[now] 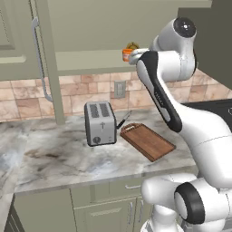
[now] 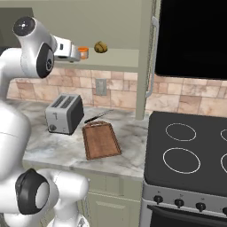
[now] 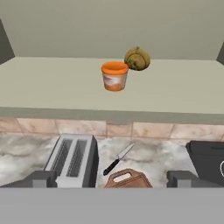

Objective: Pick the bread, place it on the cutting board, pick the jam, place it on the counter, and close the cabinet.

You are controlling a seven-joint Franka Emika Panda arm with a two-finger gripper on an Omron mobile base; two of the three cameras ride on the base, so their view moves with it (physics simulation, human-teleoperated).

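Observation:
The jam [image 3: 115,75], a small orange jar, stands on the open cabinet's shelf [image 3: 52,83], with the bread [image 3: 137,58], a round golden-brown bun, just behind it to the right. My gripper [image 3: 113,180] is open and empty, level with the shelf's front edge and short of the jar. From the right base view the gripper [image 2: 76,54] hangs just left of the jam [image 2: 83,52] and the bread [image 2: 100,47]. The cutting board [image 1: 147,141] lies bare on the counter [image 1: 54,154] below. The cabinet doors [image 1: 38,59] stand open.
A silver toaster [image 1: 100,122] stands left of the board, with a black-handled knife [image 1: 123,120] between them at the back. A black stove [image 2: 190,146] adjoins the counter on the right. The right cabinet door [image 2: 148,53] sticks out edge-on beside the shelf.

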